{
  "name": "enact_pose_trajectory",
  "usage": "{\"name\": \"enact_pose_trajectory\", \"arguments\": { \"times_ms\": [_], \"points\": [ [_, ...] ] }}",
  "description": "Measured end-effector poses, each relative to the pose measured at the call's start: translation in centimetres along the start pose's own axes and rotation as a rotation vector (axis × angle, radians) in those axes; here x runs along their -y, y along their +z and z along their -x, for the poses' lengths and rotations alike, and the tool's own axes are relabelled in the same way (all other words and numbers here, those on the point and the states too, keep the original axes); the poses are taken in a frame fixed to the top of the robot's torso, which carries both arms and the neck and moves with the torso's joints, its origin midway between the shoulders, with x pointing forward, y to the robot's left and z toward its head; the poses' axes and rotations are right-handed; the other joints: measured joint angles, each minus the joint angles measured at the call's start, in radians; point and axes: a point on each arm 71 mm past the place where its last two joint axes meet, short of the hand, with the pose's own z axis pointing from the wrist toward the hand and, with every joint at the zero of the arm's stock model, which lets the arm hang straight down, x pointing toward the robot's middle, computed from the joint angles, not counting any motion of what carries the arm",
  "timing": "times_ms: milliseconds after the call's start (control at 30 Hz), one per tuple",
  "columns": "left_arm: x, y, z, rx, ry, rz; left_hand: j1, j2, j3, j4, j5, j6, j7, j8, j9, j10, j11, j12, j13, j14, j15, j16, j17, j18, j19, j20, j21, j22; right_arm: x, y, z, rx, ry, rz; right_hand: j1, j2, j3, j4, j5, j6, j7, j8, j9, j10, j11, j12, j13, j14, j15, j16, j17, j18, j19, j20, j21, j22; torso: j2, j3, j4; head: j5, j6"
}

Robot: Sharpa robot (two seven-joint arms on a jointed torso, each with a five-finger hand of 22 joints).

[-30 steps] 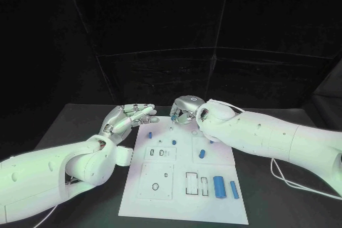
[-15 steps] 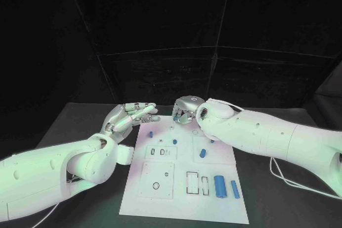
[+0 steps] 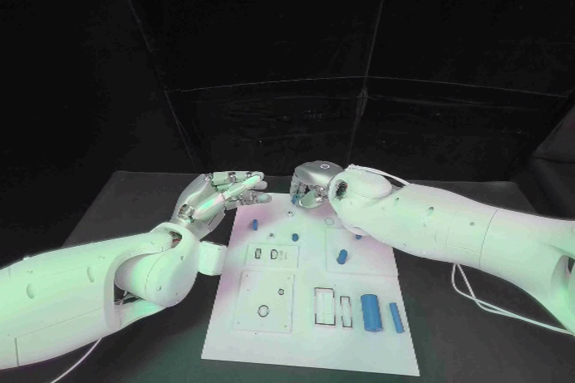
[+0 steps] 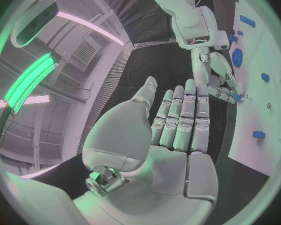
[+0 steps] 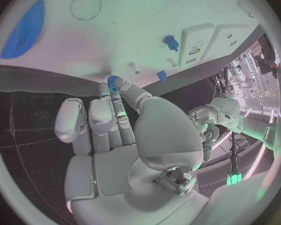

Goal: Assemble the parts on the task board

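Your right hand sits at the far edge of the white board, fingers curled in, and the right wrist view shows a small blue part pinched at its fingertips, just off the board's edge. Your left hand hangs near the board's far left corner over the black table; its fingers lie straight and close together with the thumb out to the side, and it holds nothing. The two hands are near each other but apart.

On the board, working from the biggest pieces down: two long blue cylinders lie side by side near the right edge on your side, the thicker one just left of the thinner one. Left of them are two upright rectangular slots, outlined in black. A shorter blue peg lies in the middle of the right half. Another short blue peg lies near the far left edge, close to your left hand. A tiny blue piece sits between those two pegs, toward the far side. A round hole and a smaller oval one mark the near left panel.

The right wrist view also catches a blue toothed wheel on the board, and a small blue stud beside two raised white blocks.
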Motion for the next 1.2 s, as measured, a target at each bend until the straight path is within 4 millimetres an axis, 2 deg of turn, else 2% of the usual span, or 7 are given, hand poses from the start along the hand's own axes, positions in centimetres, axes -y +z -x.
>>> {"name": "enact_pose_trajectory", "arguments": {
  "times_ms": [300,467,533,700,1000,1100,1200],
  "points": [
    [0.0,0.0,0.0,-0.001,0.0,-0.001,0.0,0.0,0.0,0.0,0.0,0.0,0.0,0.0,0.0,0.0,0.0,0.0,0.0,0.0,0.0,0.0,0.0,0.0,0.0,0.0,0.0,0.0,-0.1,0.2,-0.1,-0.009,-0.004,-0.003,-0.004,-0.012,0.011,0.011,-0.004,-0.015,0.014,-0.002,-0.001,-0.027,0.006,0.0,-0.003,-0.001,0.001,0.004,-0.011,0.0,-0.006,0.006,0.0,-0.005,0.0,-0.0005,0.0,0.001,-0.002],
    [0.0,0.1,0.0,-0.002,0.0,-0.001,0.0,0.0,0.0,0.0,0.0,0.0,0.0,0.0,0.0,0.0,0.0,0.0,0.0,0.0,0.0,0.0,0.0,0.0,0.0,0.0,0.0,-0.001,0.1,0.3,-0.1,-0.012,-0.007,-0.012,-0.013,-0.036,0.018,0.018,-0.009,-0.065,0.027,-0.005,-0.009,-0.102,0.022,0.0,-0.005,-0.018,0.018,-0.015,-0.055,0.0,-0.034,0.021,-0.011,-0.041,0.0,-0.0008,0.0,0.002,-0.002],
    [0.0,0.1,0.0,-0.002,0.0,-0.001,0.0,0.0,0.0,0.0,0.0,0.0,0.0,0.0,0.0,0.0,0.0,0.0,0.0,0.0,0.0,0.0,0.0,0.0,0.0,0.0,0.0,-0.001,0.2,0.4,-0.1,-0.011,-0.009,-0.017,-0.012,-0.057,0.012,0.023,-0.009,-0.101,0.033,-0.005,-0.011,-0.149,0.032,0.0,-0.005,-0.027,0.027,-0.032,-0.086,0.0,-0.055,0.028,-0.025,-0.07,0.0,-0.0009,0.0,0.002,-0.002],
    [0.1,0.1,0.0,-0.002,0.0,-0.002,0.0,0.0,0.0,0.0,0.0,0.0,0.0,0.0,0.0,0.0,0.0,0.0,0.0,0.0,0.0,0.0,0.0,0.0,0.0,0.0,0.0,-0.001,0.2,0.4,-0.1,-0.008,-0.009,-0.018,-0.003,-0.071,-0.015,0.039,-0.015,-0.156,0.039,-0.005,-0.011,-0.211,0.042,0.0,-0.005,-0.032,0.032,-0.047,-0.126,0.0,-0.075,0.036,-0.043,-0.107,0.0,-0.001,0.0,0.002,-0.001],
    [0.1,0.1,0.1,-0.001,0.001,-0.003,0.0,0.0,0.0,0.0,0.0,0.0,0.0,-0.005,0.0,0.0,0.0,0.0,-0.001,0.0,0.0,0.0,0.0,0.0,0.0,0.0,0.0,-0.001,0.5,-0.3,0.0,0.01,-0.001,-0.01,0.001,-0.075,-0.03,0.048,-0.012,-0.156,0.039,-0.005,-0.008,-0.209,0.039,0.017,-0.003,-0.032,0.032,-0.044,-0.115,0.0,-0.075,0.036,-0.043,-0.102,-0.001,-0.001,-0.0011,0.002,0.0],
    [0.1,0.1,0.2,0.001,0.003,-0.004,0.0,0.0,0.001,-0.001,0.0,0.0,0.0,-0.005,0.0,0.0,0.0,-0.001,-0.001,0.0,0.0,0.0,0.0,0.0,0.0,0.0,0.0,-0.001,1.6,-1.5,0.2,0.024,0.012,-0.017,0.001,-0.075,-0.037,0.055,0.016,-0.142,0.04,0.004,-0.004,-0.159,0.036,0.041,0.002,-0.021,0.032,-0.013,-0.073,0.0,-0.049,0.036,-0.027,-0.065,-0.002,-0.0006,-0.0031,0.0,0.002],
    [0.2,0.1,0.5,0.005,0.005,-0.004,0.004,0.004,0.003,-0.003,0.0,0.0,0.0,-0.005,0.0,0.0,0.0,-0.004,-0.001,0.0,0.0,0.0,0.0,0.0,0.0,0.0,0.0,-0.002,3.4,-3.4,0.4,0.039,0.042,-0.038,-0.008,-0.084,-0.049,0.069,0.017,-0.132,0.038,0.004,-0.003,-0.09,0.025,0.075,0.012,-0.01,0.021,0.019,-0.027,0.0,-0.017,0.032,-0.006,-0.02,-0.005,0.0005,-0.0076,-0.001,0.004]
  ]
}}
